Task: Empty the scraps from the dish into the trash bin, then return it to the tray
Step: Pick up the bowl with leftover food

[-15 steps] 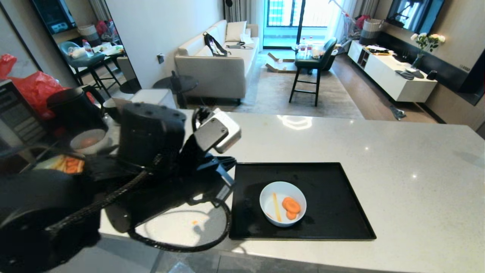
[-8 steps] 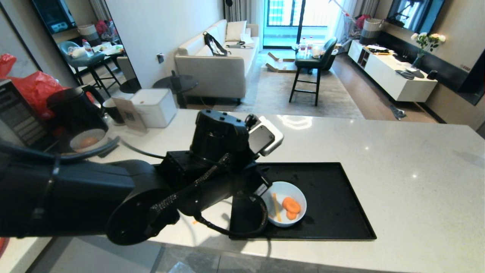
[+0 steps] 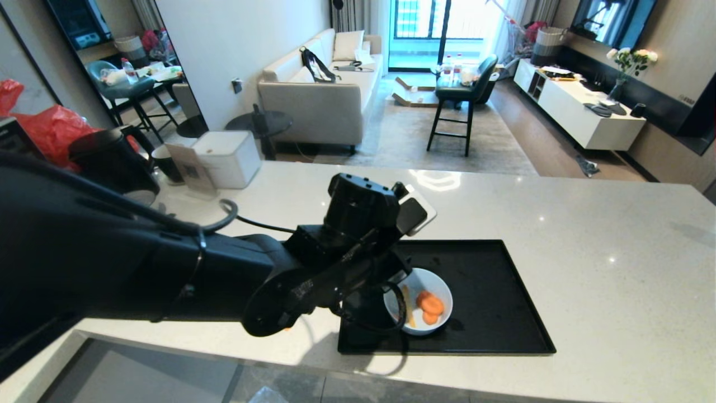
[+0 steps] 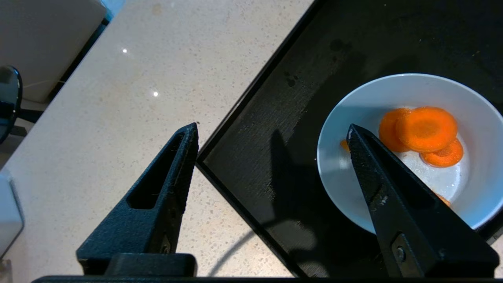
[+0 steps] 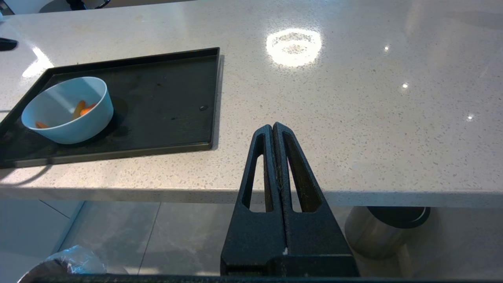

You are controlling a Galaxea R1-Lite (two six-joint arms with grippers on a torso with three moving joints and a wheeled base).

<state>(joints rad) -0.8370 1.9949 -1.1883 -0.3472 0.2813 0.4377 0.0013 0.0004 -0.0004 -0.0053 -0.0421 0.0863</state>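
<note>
Jaws of the left gripper (image 4: 271,129) now stand wide apart, where a second ago the arm hung back at the frame's left; it has swung in over the dish (image 3: 428,291). One finger (image 4: 393,188) hangs over the dish's near rim, the other over the counter (image 3: 587,224). The dish, scraps (image 3: 429,305) inside, sits lower centre on the tray (image 3: 503,313), not yet gripped. A rim grasp looks next. Right gripper (image 5: 275,127), jaws together, is parked higher than the counter top.
</note>
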